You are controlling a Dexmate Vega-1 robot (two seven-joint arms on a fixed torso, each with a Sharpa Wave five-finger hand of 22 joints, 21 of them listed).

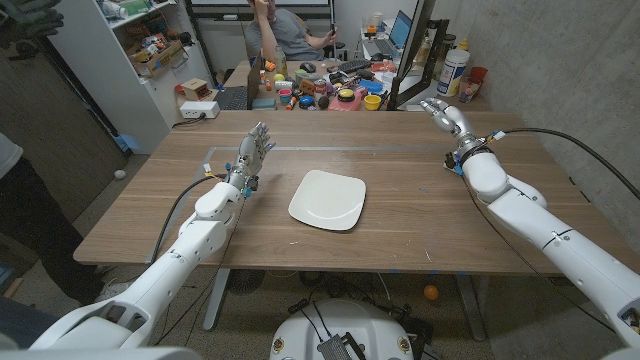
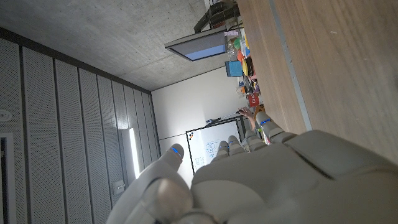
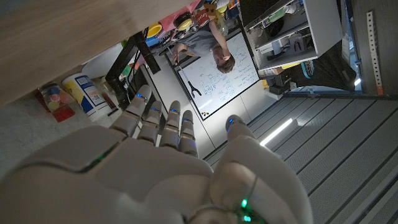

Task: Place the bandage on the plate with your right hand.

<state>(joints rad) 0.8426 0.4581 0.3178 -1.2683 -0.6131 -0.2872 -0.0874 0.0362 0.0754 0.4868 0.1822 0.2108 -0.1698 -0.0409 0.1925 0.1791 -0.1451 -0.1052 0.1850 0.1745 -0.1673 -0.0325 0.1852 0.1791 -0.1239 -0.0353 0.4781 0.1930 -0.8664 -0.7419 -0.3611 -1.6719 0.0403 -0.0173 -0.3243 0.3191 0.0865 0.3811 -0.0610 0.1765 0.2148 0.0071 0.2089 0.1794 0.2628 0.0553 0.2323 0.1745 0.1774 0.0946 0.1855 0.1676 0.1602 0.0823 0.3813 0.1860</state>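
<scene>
— So, what's each robot hand holding?
— Nothing: left robot hand (image 1: 255, 150), just left of the plate, and right robot hand (image 1: 444, 113), near the desk's (image 1: 420, 215) far corner, both fingers spread. Plate (image 1: 328, 199) mid-desk; bandage unseen.

You are looking at a white plate (image 1: 328, 199) sitting alone mid-table (image 1: 420, 215), with bare wood lying on all sides of it. Your left hand (image 1: 253, 152) is standing just left of the plate. Your right hand (image 1: 446, 115) is hovering at the far right corner, near clutter (image 1: 335, 92) crowding beyond the far edge.
</scene>
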